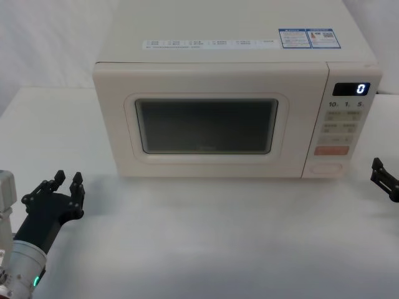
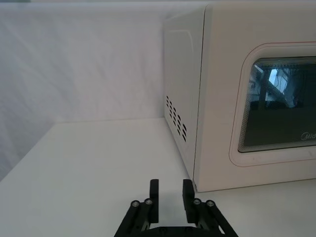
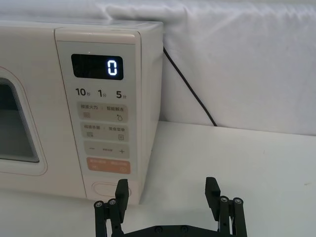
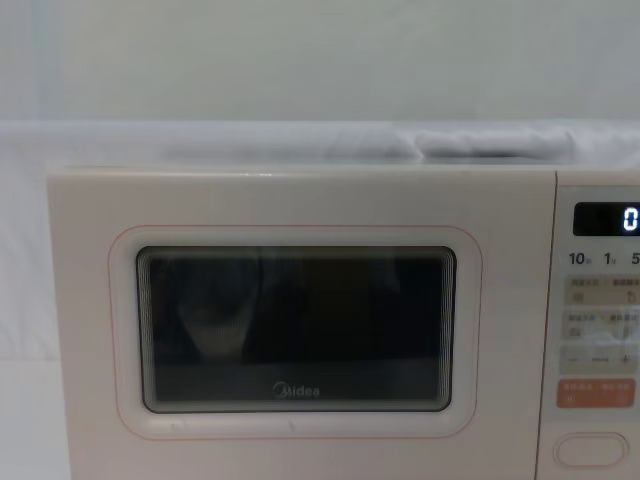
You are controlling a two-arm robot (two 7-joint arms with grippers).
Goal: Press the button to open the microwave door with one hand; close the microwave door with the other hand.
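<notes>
The cream microwave's door is shut, its dark window facing me in the chest view. The wide cream button sits at the bottom of the keypad strip, below the orange key, and also appears in the right wrist view and the chest view. My left gripper rests low at the front left of the table, short of the microwave's left corner, fingers a small gap apart and empty. My right gripper hangs open at the far right, just off the button's side.
The keypad's display reads 0. An orange key lies right above the button. A black cable runs down behind the microwave's right side. The white table stretches in front of the door.
</notes>
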